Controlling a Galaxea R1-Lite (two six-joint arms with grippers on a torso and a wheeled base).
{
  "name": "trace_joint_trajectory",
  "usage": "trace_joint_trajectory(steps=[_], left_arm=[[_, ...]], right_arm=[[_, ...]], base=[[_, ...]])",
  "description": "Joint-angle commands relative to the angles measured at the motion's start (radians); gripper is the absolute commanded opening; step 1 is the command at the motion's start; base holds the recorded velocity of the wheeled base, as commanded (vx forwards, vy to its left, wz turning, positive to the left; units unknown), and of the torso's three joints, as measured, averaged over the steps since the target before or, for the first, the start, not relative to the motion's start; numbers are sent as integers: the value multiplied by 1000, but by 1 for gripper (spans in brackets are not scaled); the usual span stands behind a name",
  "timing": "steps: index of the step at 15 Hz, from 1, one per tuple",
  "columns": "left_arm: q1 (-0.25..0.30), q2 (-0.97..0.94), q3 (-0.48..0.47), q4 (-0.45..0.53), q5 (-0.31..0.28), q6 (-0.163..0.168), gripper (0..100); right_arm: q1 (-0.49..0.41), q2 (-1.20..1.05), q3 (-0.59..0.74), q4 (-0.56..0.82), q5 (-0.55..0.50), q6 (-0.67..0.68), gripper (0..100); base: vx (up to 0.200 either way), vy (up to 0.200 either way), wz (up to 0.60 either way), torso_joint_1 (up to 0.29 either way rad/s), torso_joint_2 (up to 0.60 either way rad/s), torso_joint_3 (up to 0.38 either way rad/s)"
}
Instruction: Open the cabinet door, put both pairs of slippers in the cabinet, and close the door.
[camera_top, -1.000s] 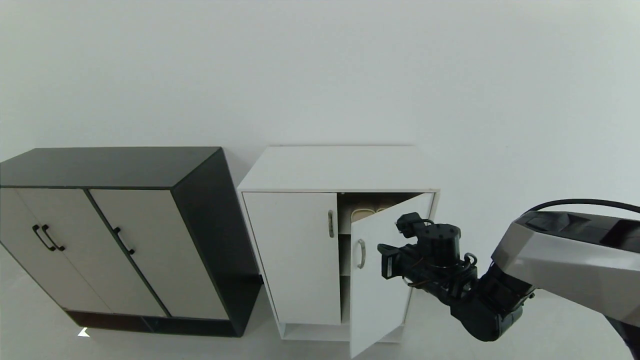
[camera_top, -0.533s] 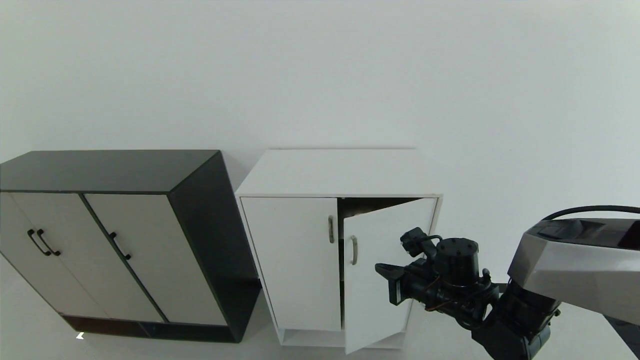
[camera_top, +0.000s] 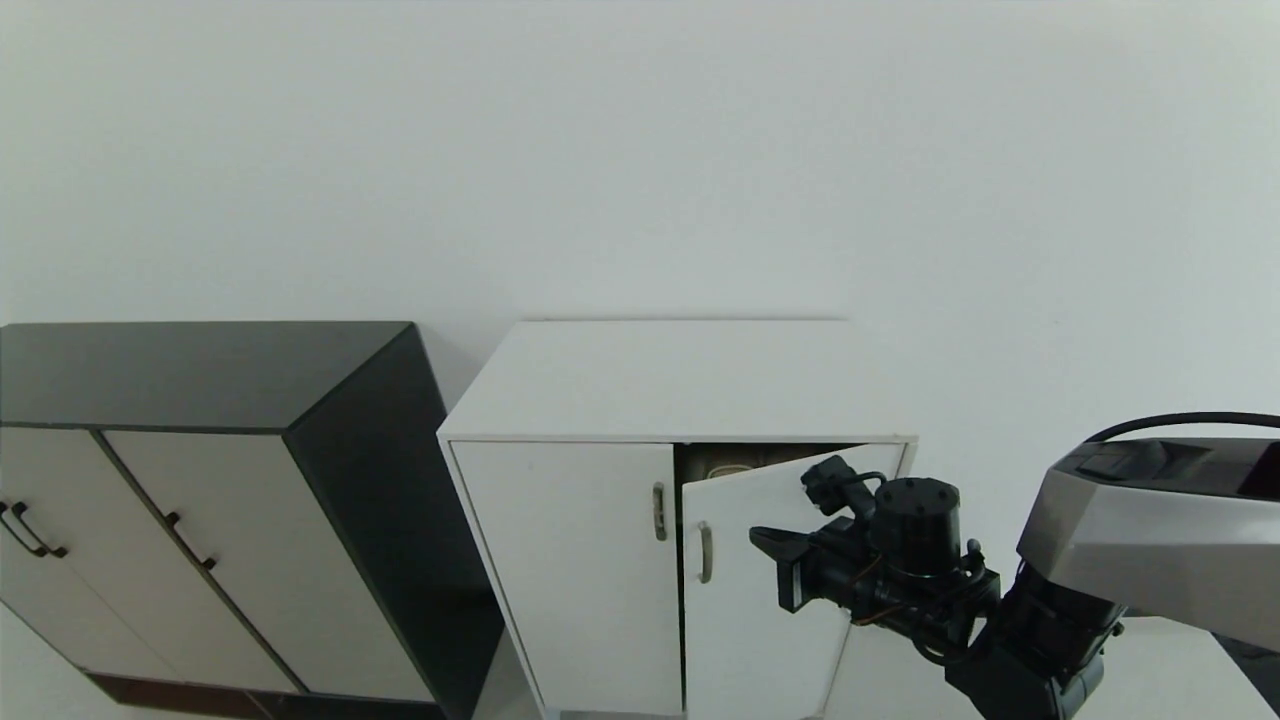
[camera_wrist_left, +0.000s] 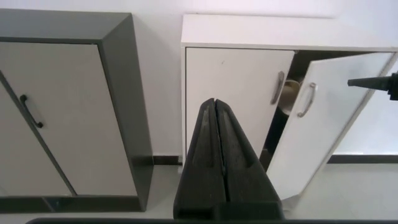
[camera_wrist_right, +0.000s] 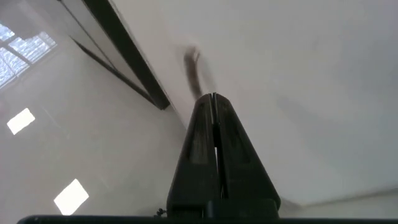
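Right gripper (camera_wrist_right: 214, 96) closed by handle (camera_wrist_right: 193, 70) | left gripper (camera_wrist_left: 215, 102) closed | door (camera_top: 730, 640) ajar

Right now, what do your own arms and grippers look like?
The right arm has a silver-grey angular shell with a black cable arching over it, then black wrist joints with thin exposed wires. The right gripper and left gripper are matte black, each tapering to a narrow wedge.

The cabinet (camera_top: 660, 380) is white, the neighbouring cabinet (camera_top: 200, 375) black with pale grey doors (camera_top: 250, 560); slippers (camera_top: 730, 462) inside seem beige.
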Motion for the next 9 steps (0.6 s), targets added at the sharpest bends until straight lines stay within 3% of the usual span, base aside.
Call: trace_joint_trajectory(steps=[1,9], left_arm=[[1,0,0,0,0,-2,0],[-1,1,0,0,-1,0,0]], right_arm=[[5,-2,-14,3,0,0,0],[-17,29,-120,69,-2,3,0]], base=[[0,0,0,0,0,0],[0,0,0,0,0,0]])
